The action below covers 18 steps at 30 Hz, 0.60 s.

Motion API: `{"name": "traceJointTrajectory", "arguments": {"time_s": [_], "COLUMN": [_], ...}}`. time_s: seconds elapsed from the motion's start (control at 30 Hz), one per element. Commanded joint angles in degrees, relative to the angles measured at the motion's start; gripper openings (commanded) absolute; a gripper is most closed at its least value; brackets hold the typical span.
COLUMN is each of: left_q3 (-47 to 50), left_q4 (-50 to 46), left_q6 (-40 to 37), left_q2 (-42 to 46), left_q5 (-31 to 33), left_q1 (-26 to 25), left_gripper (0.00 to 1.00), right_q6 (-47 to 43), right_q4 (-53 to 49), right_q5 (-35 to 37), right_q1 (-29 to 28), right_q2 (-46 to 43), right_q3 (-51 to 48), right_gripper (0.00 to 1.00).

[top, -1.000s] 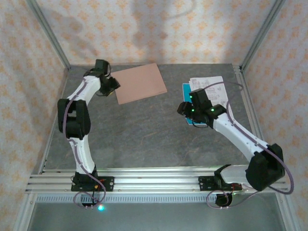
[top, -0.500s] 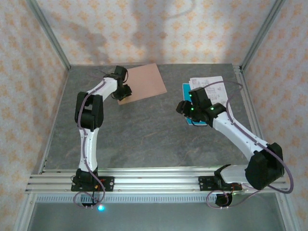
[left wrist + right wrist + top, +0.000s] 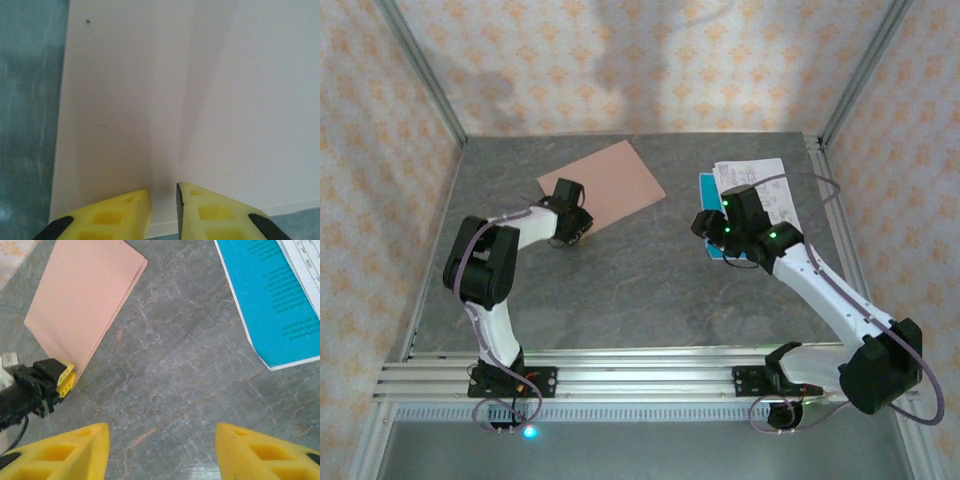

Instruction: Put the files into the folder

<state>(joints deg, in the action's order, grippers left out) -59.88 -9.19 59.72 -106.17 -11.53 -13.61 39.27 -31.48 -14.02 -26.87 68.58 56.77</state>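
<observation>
**Folder.** The folder (image 3: 605, 180) lies flat and closed at the far centre-left of the surface (image 3: 650, 280).

**Files.** The files (image 3: 750, 185) lie at the far right of the surface, well apart from the folder. The white printed sheets rest partly on the teal sheet (image 3: 270, 305). The teal sheet's near corner lies flat on the grey surface.

**Left pincer.** The left pincer (image 3: 164, 212) is at the folder's near-left corner. Its yellow fingertips (image 3: 117, 215) stand over the folder's near edge. The gap is narrow, almost closed, with nothing gripped between the tips. Whether the tips touch the card cannot be told.

**Right pincer.** The right pincer (image 3: 162, 450) hangs over bare surface between the folder and the files. It is spread wide and empty.
</observation>
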Motion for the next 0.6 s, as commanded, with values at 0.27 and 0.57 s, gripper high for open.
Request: {"name": "traceJointTrajectory", "arguments": {"time_s": [0.27, 0.57], "left_q3": [22.2, 15.74], "left_q4": [16.11, -7.62], "left_q6": [34.29, 28.84], "left_q2": [4.56, 24.98], "left_q5": [5.91, 18.87], "left_q1": [-27.07, -35.48], "left_gripper": [0.24, 0.57], "right_q6": [3.44, 4.87], "right_q4": [-0.27, 3.44], "right_q5": [0.05, 0.75], "right_q1": [-1.31, -4.89], "right_q2": [0.82, 6.65], "right_q3": [-4.74, -3.53], "right_gripper": [0.58, 0.58]}}
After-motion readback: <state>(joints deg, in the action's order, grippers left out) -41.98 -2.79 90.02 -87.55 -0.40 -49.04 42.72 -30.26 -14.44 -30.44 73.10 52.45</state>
